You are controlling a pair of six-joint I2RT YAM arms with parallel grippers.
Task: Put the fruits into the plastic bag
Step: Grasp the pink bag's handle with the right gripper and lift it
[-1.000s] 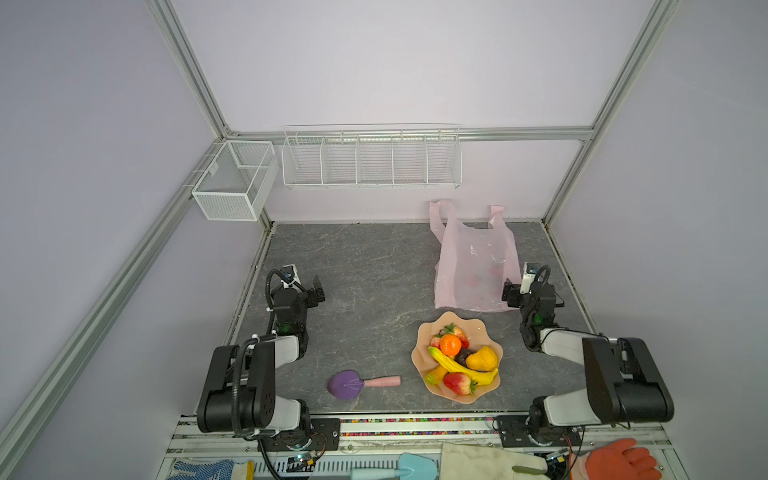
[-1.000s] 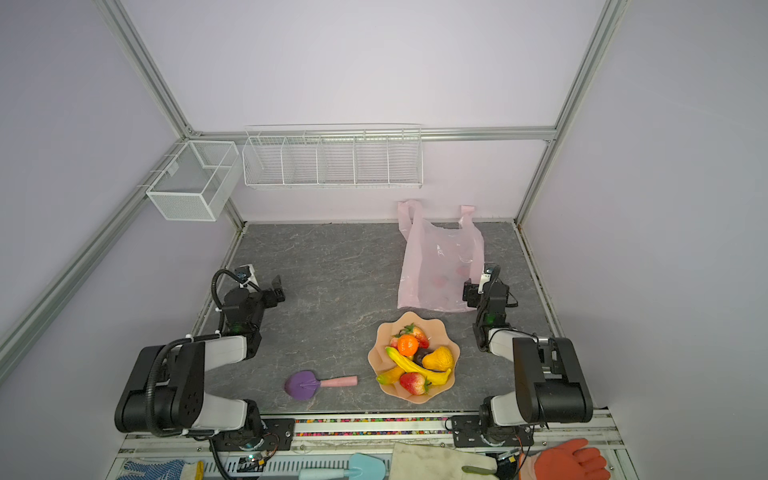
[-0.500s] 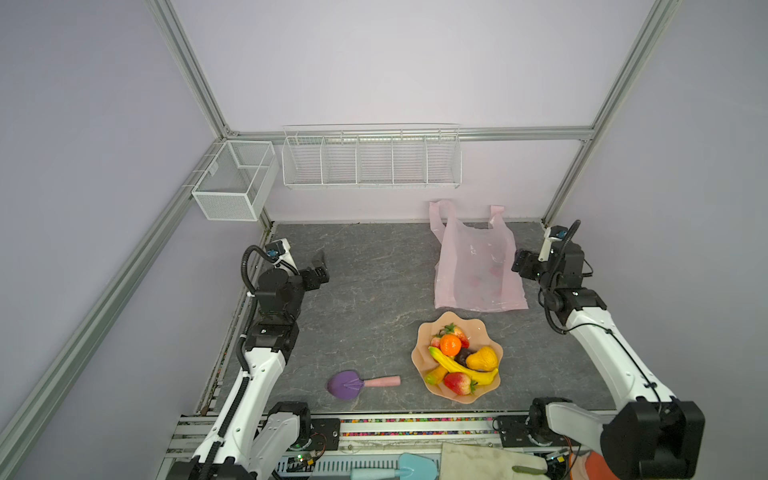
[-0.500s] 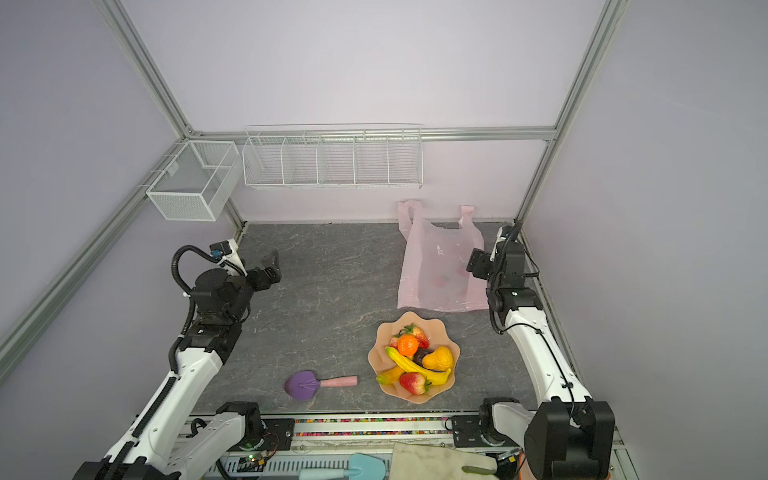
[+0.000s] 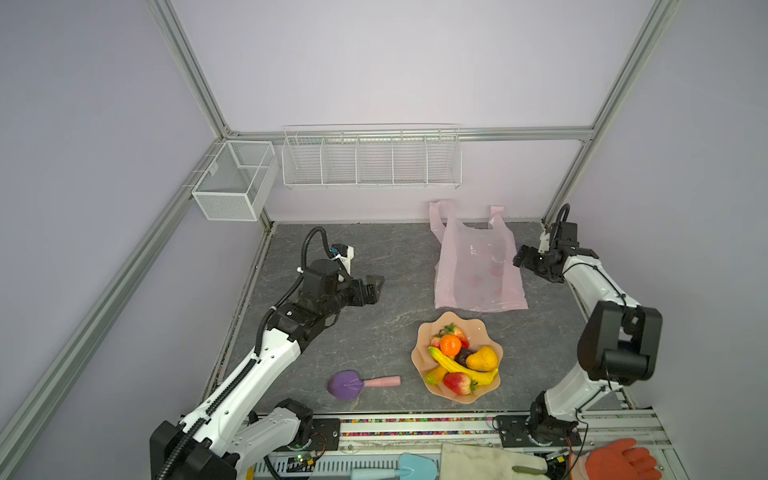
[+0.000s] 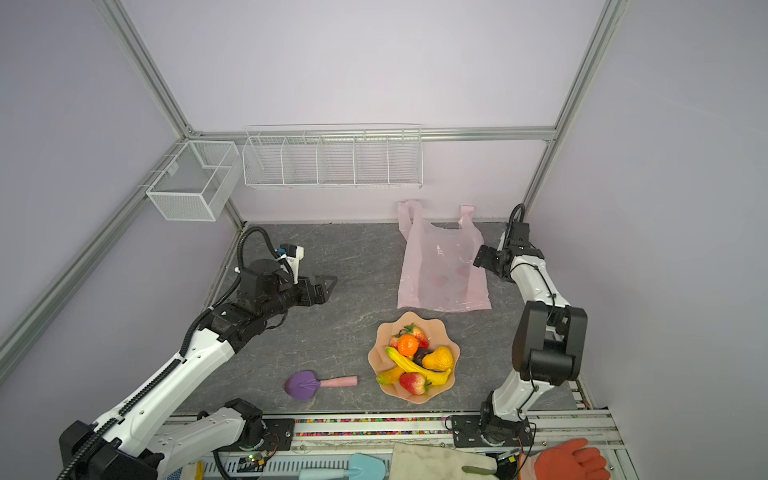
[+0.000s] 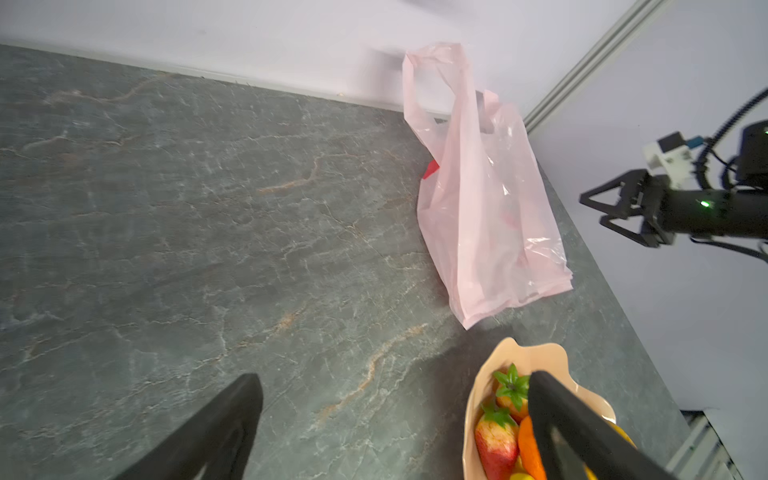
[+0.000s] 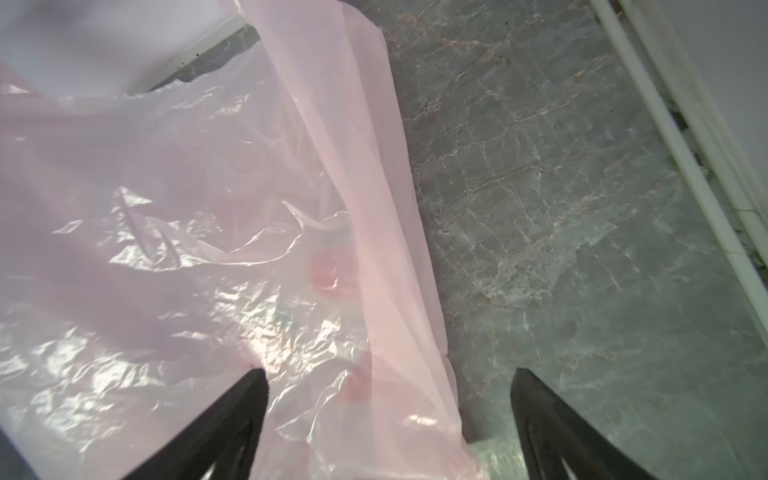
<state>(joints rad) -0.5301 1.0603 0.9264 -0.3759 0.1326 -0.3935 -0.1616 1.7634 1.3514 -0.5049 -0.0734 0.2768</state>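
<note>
left gripper (image 5: 376, 283): my jaws stand wide apart and hold nothing. They hang over bare desk (image 5: 395, 249), well left of the plastic bag (image 5: 478, 266), and are aimed across toward it.
right gripper (image 5: 523, 257): the jaws are spread wide and empty, just beside the bag's right edge. In the right wrist view they straddle that edge, one finger (image 8: 245, 399) over the pink film and the other over bare desk. Neither tip touches the film.
bag position: it lies flat at the back right of the desk, between the back wall (image 5: 374, 208) and the bowl (image 5: 473, 328).
bag axis: the long axis runs back to front. The two handle loops (image 5: 440, 212) point at the back wall and lean up against it; the closed bottom edge faces the bowl, near it but apart.
bag contents: only faint red-pink marks show through the film.
bowl contents: all the fruits (image 5: 459, 363) I can see are heaped here: an orange (image 5: 450, 345), a banana (image 5: 455, 368) lying across the middle, a strawberry (image 5: 457, 382) at the front, a pear-like piece (image 5: 483, 359) and a dark piece (image 5: 462, 356).
scoop (image 5: 347, 384): it lies on the desk left of the bowl, its pink handle pointing at the bowl.
</note>
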